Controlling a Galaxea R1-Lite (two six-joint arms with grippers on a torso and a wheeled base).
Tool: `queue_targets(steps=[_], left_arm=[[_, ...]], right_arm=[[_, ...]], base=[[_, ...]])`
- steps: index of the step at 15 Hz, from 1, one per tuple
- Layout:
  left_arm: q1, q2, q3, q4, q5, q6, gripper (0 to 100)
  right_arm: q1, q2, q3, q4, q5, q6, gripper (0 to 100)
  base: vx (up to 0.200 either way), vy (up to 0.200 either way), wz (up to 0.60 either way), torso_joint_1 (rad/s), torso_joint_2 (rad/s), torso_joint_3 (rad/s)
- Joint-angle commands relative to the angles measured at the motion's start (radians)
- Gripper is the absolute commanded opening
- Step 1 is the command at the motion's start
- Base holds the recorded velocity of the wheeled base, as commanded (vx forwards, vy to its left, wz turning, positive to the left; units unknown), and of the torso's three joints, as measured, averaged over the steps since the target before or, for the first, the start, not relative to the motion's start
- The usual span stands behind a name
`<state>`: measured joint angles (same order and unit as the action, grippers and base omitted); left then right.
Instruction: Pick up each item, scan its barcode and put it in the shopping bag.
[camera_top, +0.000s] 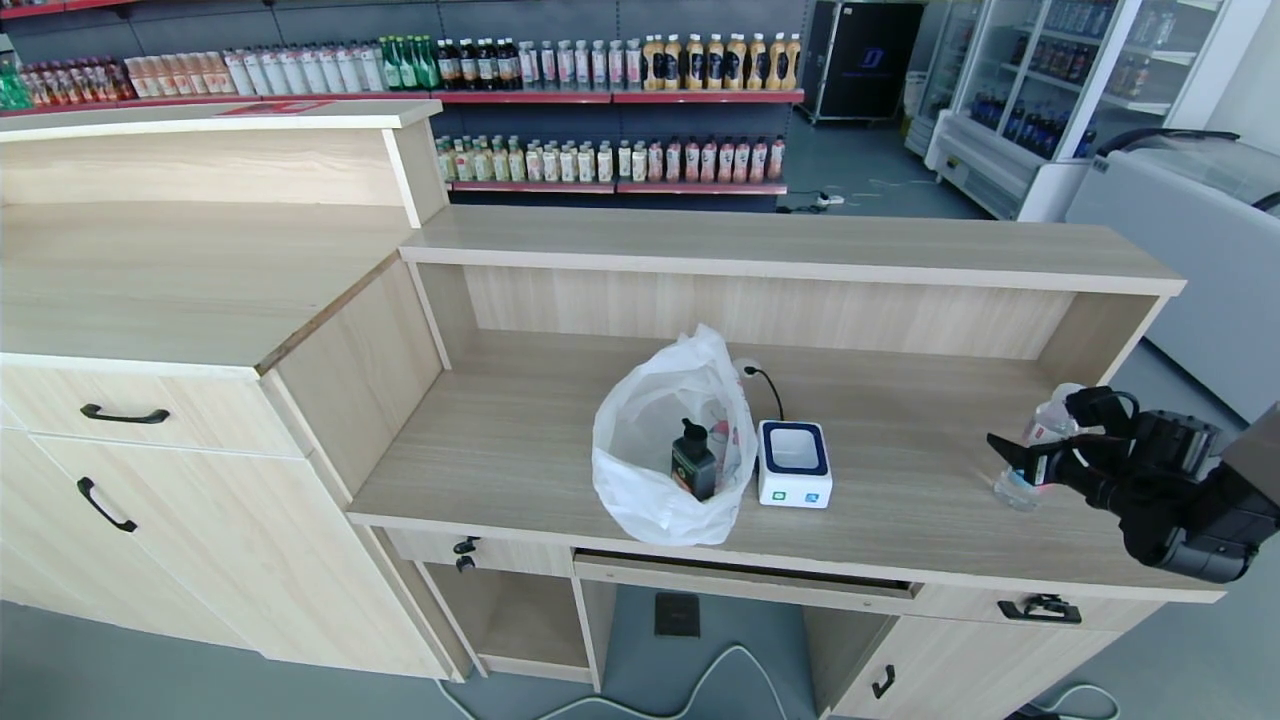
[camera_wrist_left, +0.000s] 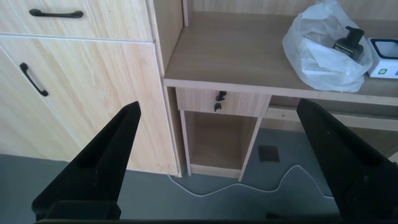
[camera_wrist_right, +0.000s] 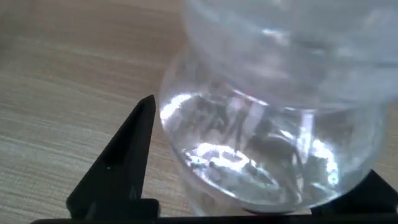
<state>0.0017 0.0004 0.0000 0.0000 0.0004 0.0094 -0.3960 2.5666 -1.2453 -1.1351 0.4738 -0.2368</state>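
Altogether: two bottles, one shopping bag, one scanner.
Dark bottle: upright inside shopping bag.
Clear bottle: on counter, well right of scanner.
Right gripper: around Clear bottle; clamped or not, cannot tell.
Left gripper: spread wide, raised before cabinet.

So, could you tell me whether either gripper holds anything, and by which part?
The left gripper is empty; the right gripper surrounds the clear bottle at its middle, but a firm grip cannot be told.
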Motion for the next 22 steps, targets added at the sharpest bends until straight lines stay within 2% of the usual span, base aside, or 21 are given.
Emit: queue_targets(steps=[1,6,9,11,15,19,20,22], left_arm=[[0.0,0.0,0.0,0.0,0.001,0.0,100],[0.0,0.0,0.0,0.0,0.001,0.0,100],[0.0,0.0,0.0,0.0,0.0,0.0,100],[0.0,0.0,0.0,0.0,0.001,0.0,100],[0.0,0.0,0.0,0.0,0.0,0.0,100],[0.0,0.0,0.0,0.0,0.001,0.0,100],[0.0,0.0,0.0,0.0,0.0,0.0,100],[0.0,0.0,0.0,0.0,0.001,0.0,100]], right_arm=[[0.003,0.001,-0.003,-0.002,0.0,0.001,0],[0.006,-0.016,-0.003,-0.002,-0.011,-0.001,0],[0.026,-0.034,-0.002,-0.002,-0.1,-0.001,0],[0.034,-0.112,0.029,0.012,-0.115,0.01,0],[0.049,-0.563,0.222,0.317,-0.092,0.241,0],[0.057,-1.102,0.25,0.784,0.209,0.491,0],[0.081,-1.178,0.253,0.842,0.246,0.507,0],[0.192,-1.324,0.271,0.948,0.25,0.58,0]], base=[[0.0,0.0,0.0,0.0,0.0,0.0],[0.0,0.0,0.0,0.0,0.0,0.0],[0.0,0.0,0.0,0.0,0.0,0.0],[0.0,0.0,0.0,0.0,0.0,0.0],[0.0,0.0,0.0,0.0,0.0,0.0],[0.0,0.0,0.0,0.0,0.0,0.0],[0.0,0.0,0.0,0.0,0.0,0.0],[0.0,0.0,0.0,0.0,0.0,0.0]])
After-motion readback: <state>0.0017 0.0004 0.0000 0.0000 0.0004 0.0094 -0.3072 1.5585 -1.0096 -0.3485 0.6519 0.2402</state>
